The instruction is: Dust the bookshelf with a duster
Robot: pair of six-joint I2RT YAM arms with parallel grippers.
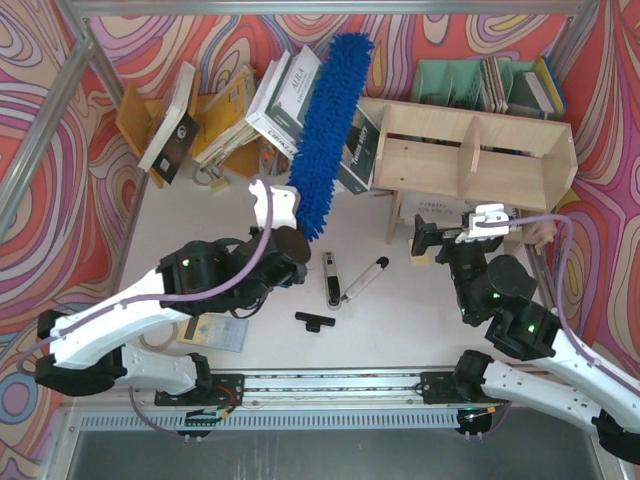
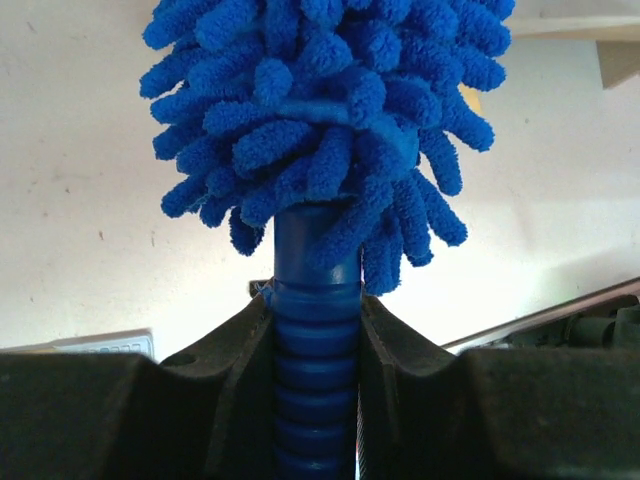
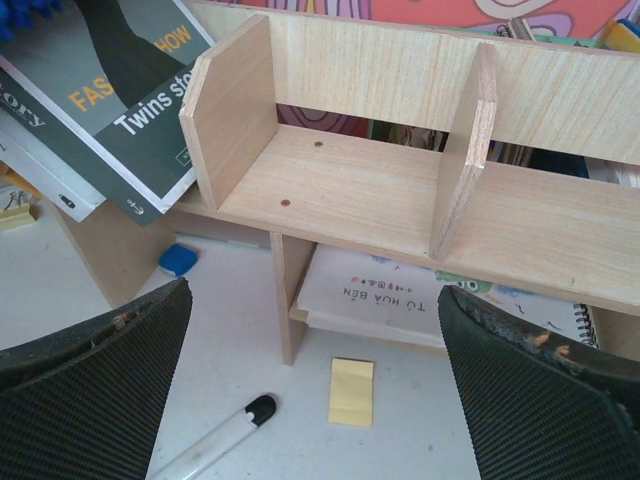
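Two robot arms reach over a white table [image 1: 400, 315]. The left gripper [image 2: 318, 340] is clamped on the ribbed handle of the duster [image 1: 330, 120], whose fluffy blue head slants up across leaning books [image 1: 290, 95], beside the left end of the bookshelf [image 1: 480, 160]. The right gripper [image 3: 315, 385] hangs with jaws spread wide, holding nothing, facing the bookshelf's open compartments, above a yellow sticky note [image 3: 351, 392]

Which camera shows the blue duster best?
The top view: the duster shows along almost its full length. The left wrist view shows only its handle clamped in the left gripper and some fluff; the right wrist view catches just a blue corner.
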